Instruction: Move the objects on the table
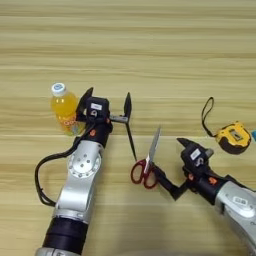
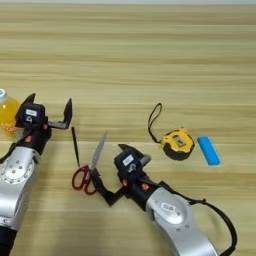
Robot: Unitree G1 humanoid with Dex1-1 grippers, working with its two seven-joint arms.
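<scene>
Nearby — blue block (image 2: 208, 150) beside tape measure (image 2: 177, 143)

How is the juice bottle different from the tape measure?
The juice bottle stands upright and tall, while the tape measure sits low and squat. The bottle is orange with a white cap; the tape measure is yellow and black with a black strap. The bottle is beside the left gripper; the tape measure sits beside the blue block. Both rest on the table.

Wooden table (image 1: 150, 45) with bottle (image 1: 64, 110), scissors (image 1: 147, 162), tape measure (image 1: 233, 137) (blue bar (image 2: 208, 150) beside)
</scene>
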